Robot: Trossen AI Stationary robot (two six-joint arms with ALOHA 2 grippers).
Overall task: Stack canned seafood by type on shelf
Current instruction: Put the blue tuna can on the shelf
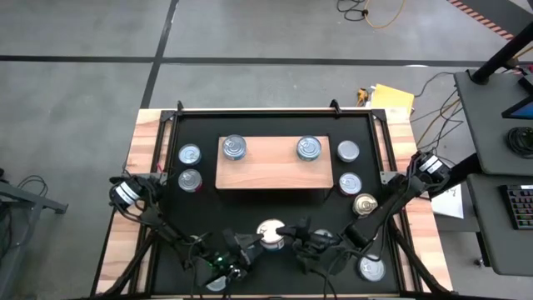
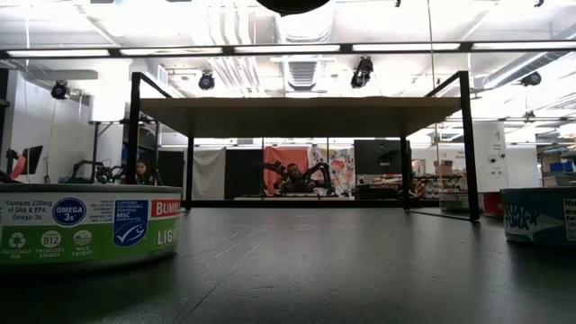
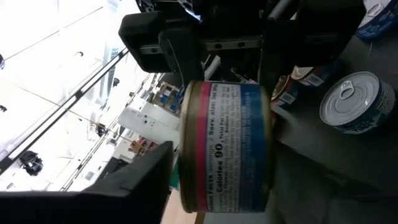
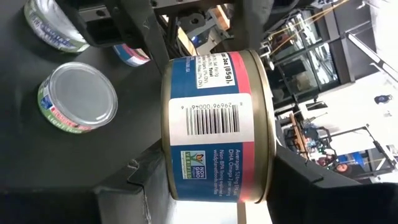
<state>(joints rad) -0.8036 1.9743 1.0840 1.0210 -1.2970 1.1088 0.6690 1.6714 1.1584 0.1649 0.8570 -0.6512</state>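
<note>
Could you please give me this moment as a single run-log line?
phase: handover | can: gripped by right claw, left claw closing | shelf: two stacks

The green-and-white round tin (image 2: 85,236) at the lower left of the low view reads "Contains 220mg of DHA & EPA Omega-3s", "OMEGA 3s", an "MSC" seal, "BUMB" on red and "LIGH".

The blue-and-white tin (image 2: 540,216) at that view's right edge shows only a partial word, unclear.

The red-white-and-blue labelled tin (image 4: 217,124) filling the right wrist view carries a barcode, "(85g)", "NON GMO" and "DHA Omega".

The left wrist view shows "Calories 90" on the held tin's label (image 3: 227,149).
</note>
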